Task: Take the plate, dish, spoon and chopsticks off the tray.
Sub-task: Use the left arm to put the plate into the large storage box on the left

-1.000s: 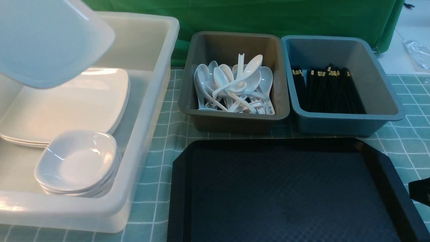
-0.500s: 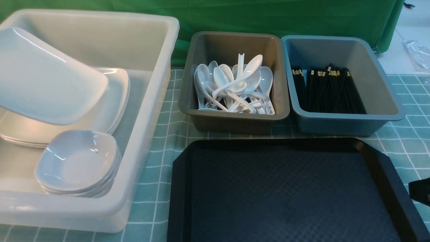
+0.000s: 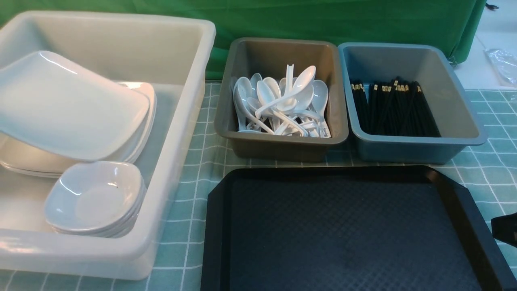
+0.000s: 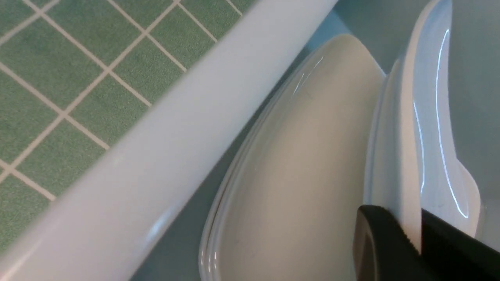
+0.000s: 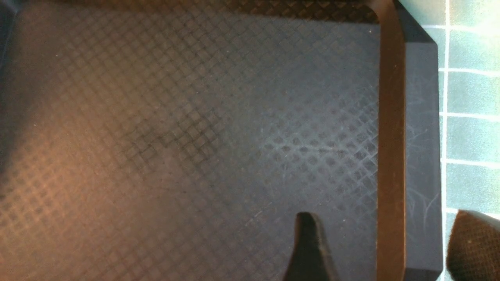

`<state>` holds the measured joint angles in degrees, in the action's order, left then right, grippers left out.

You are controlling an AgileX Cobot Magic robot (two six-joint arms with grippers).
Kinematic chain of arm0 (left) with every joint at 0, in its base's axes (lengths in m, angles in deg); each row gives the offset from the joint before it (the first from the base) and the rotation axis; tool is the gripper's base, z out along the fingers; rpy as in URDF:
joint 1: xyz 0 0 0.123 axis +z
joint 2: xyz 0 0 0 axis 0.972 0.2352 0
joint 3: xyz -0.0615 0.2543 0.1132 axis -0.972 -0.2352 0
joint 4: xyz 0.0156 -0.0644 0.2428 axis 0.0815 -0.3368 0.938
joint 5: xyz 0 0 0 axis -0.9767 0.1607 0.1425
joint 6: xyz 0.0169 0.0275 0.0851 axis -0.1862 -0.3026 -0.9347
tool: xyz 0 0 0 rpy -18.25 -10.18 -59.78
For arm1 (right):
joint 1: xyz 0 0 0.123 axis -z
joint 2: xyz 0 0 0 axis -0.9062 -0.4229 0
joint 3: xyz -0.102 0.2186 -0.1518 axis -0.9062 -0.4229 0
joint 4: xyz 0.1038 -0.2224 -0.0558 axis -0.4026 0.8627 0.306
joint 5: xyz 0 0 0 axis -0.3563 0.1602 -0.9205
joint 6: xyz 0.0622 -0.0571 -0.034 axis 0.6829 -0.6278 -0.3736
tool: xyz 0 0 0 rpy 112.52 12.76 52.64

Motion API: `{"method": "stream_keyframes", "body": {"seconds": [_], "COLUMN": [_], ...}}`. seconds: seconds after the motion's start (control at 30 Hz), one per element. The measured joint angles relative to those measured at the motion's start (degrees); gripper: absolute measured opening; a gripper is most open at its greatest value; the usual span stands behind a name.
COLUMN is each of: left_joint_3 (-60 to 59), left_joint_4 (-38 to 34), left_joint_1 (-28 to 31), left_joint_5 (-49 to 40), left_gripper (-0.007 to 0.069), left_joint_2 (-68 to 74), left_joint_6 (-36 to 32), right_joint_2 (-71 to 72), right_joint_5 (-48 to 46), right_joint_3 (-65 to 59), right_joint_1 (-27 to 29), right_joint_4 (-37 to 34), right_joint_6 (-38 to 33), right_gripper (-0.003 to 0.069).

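Note:
The large white plate point(image 3: 68, 109) hangs tilted inside the translucent white bin point(image 3: 177, 121), its lower edge at the stack of plates point(image 3: 141, 101) there. My left gripper point(image 4: 415, 234) is shut on the plate's rim point(image 4: 404, 148); it is out of the front view. The black tray point(image 3: 343, 230) is bare, as the right wrist view point(image 5: 195, 117) also shows. My right gripper point(image 5: 384, 234) is open and empty over the tray's right rim; only its tip point(image 3: 505, 230) shows in the front view. White spoons point(image 3: 282, 101) and black chopsticks point(image 3: 396, 109) lie in the bins behind.
A stack of small white dishes point(image 3: 95, 198) sits at the front of the white bin. The grey-brown bin point(image 3: 282, 149) and the blue-grey bin point(image 3: 412, 151) stand just behind the tray. A green checked cloth point(image 3: 194, 169) covers the table.
The plate has come down from above the white bin and tilted flatter, down to the stack of plates. The right gripper has not moved.

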<state>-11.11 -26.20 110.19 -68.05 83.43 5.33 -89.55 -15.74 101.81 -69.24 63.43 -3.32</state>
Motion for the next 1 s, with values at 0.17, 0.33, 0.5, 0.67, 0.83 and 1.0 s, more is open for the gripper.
{"method": "stream_keyframes", "body": {"seconds": [0.17,0.33,0.5,0.67,0.83,1.0], "left_joint_3": [0.0,0.0,0.0,0.1,0.6,0.7], "left_joint_4": [0.8,2.7,6.6,12.4,16.7,18.9], "left_joint_1": [-1.1,-1.8,-2.6,-2.9,-2.9,-2.9], "left_joint_5": [2.7,3.1,0.2,-2.4,-2.7,-3.3], "left_gripper": [0.0025,0.0043,0.0132,0.0293,0.0413,0.0441], "left_joint_2": [0.1,0.7,2.6,3.0,2.9,2.1], "left_joint_6": [-0.2,-0.2,-0.2,0.6,4.4,5.9], "right_joint_2": [0.0,0.0,0.0,0.0,0.0,0.0], "right_joint_5": [0.0,0.0,0.2,0.3,0.2,0.2], "right_joint_3": [0.0,0.0,0.0,0.0,0.0,0.0], "right_joint_1": [0.0,0.0,0.0,0.0,0.0,0.0], "right_joint_4": [0.0,0.0,0.0,0.0,0.0,0.0], "right_joint_6": [0.1,0.1,0.1,0.1,0.3,0.5], "right_gripper": [0.0479,0.0479,0.0479,0.0479,0.0479,0.0479]}}
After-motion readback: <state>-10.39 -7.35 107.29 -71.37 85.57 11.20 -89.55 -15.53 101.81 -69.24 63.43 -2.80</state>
